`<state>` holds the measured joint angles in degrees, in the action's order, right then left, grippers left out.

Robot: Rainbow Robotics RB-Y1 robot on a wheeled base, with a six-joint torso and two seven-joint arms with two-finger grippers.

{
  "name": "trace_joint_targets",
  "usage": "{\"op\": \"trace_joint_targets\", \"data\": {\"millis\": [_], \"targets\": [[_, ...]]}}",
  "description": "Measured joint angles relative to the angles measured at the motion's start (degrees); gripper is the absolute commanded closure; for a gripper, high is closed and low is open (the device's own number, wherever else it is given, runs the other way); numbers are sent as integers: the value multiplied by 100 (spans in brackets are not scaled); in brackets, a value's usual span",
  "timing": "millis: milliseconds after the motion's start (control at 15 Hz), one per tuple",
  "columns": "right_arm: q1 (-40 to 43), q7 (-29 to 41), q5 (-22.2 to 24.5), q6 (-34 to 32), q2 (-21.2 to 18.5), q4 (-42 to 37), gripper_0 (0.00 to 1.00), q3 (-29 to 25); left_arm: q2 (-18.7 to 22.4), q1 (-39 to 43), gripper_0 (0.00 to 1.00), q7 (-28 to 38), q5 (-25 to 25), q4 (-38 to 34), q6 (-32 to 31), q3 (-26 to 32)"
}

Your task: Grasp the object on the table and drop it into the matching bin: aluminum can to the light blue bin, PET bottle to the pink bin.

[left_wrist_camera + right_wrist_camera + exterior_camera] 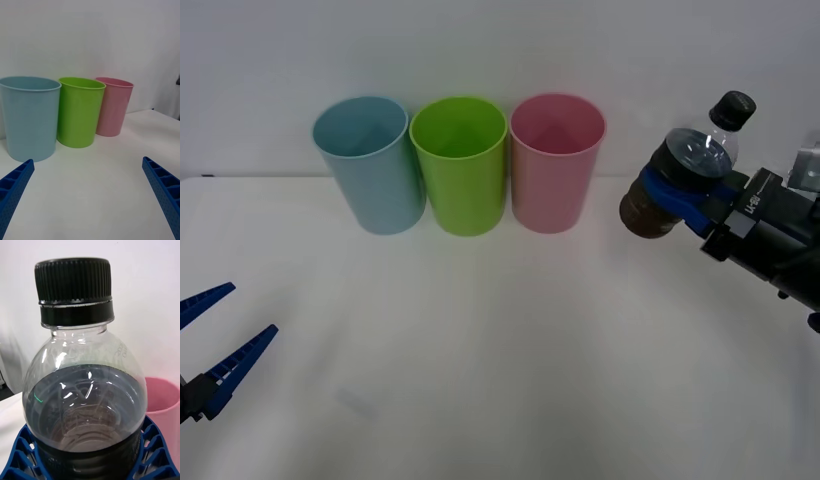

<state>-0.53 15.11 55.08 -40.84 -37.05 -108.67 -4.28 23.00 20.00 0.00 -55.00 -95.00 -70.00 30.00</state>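
White table against a pale wall, three cups in a row at the back: light blue bin, lime green cup, pink bin. Right gripper clamped around PET bottle, held in the air just right of the pink bin. Left gripper low at front left, fingers apart.
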Motion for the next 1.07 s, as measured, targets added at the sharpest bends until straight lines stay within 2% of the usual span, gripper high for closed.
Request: {"op": "trace_joint_targets", "data": {"millis": [267,667,867,1067], "targets": [[-451,198,9,666,-242,114,100,431,0,0,0,0,0,0,0,0],[-1548,336,20,910,-249,1011,100,919,0,0,0,0,0,0,0,0],[-2028,352,36,1101,-162,1427,100,1202,0,0,0,0,0,0,0,0],[-2497,379,329,1106,146,1940,100,1304,0,0,0,0,0,0,0,0]]}}
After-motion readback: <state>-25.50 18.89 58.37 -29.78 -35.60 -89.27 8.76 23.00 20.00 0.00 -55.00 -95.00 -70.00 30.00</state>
